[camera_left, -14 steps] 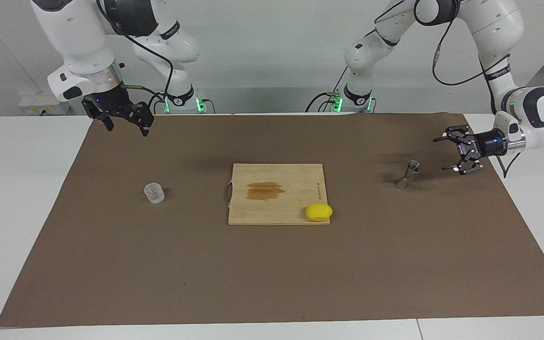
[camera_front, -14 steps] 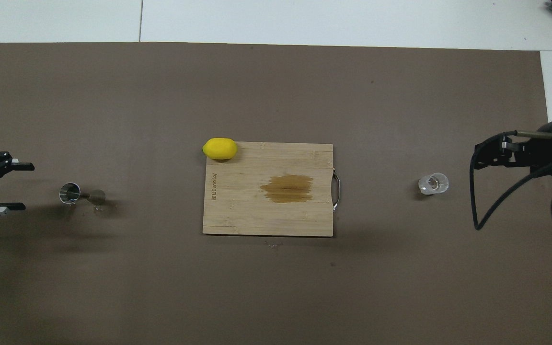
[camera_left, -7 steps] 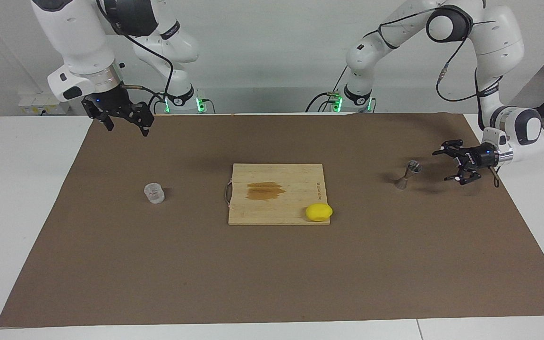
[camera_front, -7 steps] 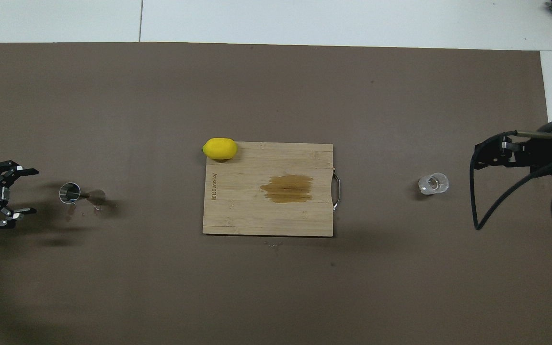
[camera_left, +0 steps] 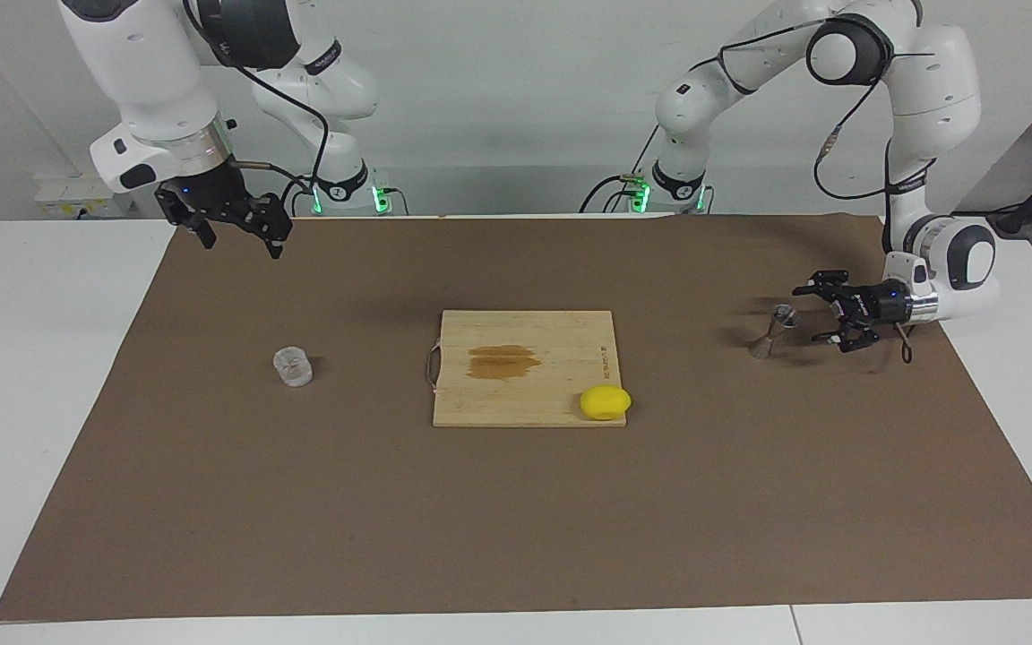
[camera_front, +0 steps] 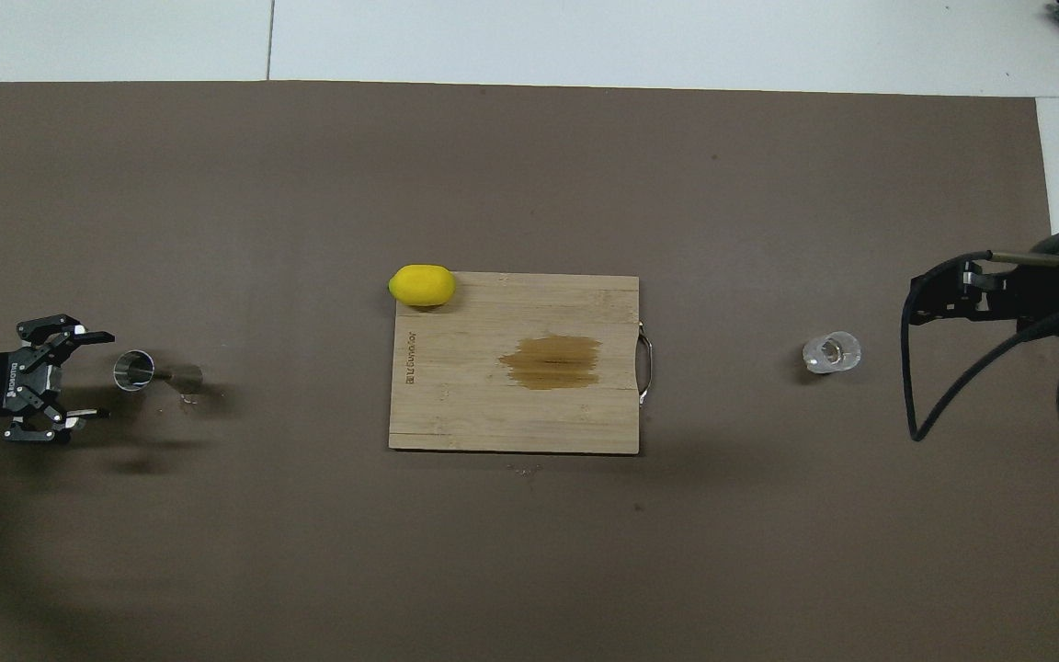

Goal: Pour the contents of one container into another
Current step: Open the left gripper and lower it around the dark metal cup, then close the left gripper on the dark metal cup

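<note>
The clear textured cup point(camera_left: 292, 366) point(camera_front: 831, 352) stands upright on the brown mat toward the right arm's end. The metal jigger point(camera_left: 771, 330) point(camera_front: 134, 370) stands upright toward the left arm's end. My left gripper point(camera_left: 807, 315) point(camera_front: 105, 375) is low over the mat, lying sideways and pointing at the jigger. It is open, and its fingertips stop just short of the jigger without touching it. My right gripper point(camera_left: 243, 245) point(camera_front: 916, 303) hangs open and empty in the air over the mat toward the right arm's end, apart from the cup.
A wooden cutting board point(camera_left: 525, 399) point(camera_front: 493, 418) with a brown stain lies in the middle of the mat. A yellow lemon point(camera_left: 606, 402) point(camera_front: 422, 285) rests on the board's corner farthest from the robots, toward the left arm's end.
My left gripper has dropped lower and moved in toward the jigger, staying open. The right arm, cup, jigger, board and lemon have not moved.
</note>
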`<state>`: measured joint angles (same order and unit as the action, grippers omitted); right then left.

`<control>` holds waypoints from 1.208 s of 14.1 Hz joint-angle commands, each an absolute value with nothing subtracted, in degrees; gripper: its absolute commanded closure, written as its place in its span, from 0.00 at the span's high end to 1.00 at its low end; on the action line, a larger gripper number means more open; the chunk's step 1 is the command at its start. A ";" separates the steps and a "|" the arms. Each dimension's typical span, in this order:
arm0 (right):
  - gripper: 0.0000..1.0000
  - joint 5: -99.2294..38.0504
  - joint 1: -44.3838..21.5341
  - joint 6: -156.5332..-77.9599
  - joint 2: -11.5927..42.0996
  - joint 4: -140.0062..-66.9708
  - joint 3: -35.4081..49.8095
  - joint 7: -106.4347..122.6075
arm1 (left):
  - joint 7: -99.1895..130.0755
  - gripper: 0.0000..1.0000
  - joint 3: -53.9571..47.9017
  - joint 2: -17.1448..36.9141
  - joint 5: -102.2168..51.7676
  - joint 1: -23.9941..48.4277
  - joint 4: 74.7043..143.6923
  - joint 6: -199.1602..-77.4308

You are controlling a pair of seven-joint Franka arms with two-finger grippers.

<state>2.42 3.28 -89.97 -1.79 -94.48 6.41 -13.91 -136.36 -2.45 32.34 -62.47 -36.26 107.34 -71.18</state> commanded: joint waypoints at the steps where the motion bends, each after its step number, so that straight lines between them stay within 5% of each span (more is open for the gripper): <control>1: 0.99 1.67 3.96 -89.65 -2.46 -94.75 6.68 -12.92 | -137.90 1.00 -1.76 30.94 -63.54 -34.98 108.81 -69.96; 17: 0.99 1.67 3.96 -89.65 -2.46 -94.75 6.68 -12.92 | -141.15 1.00 -1.67 30.59 -65.13 -33.49 110.39 -72.59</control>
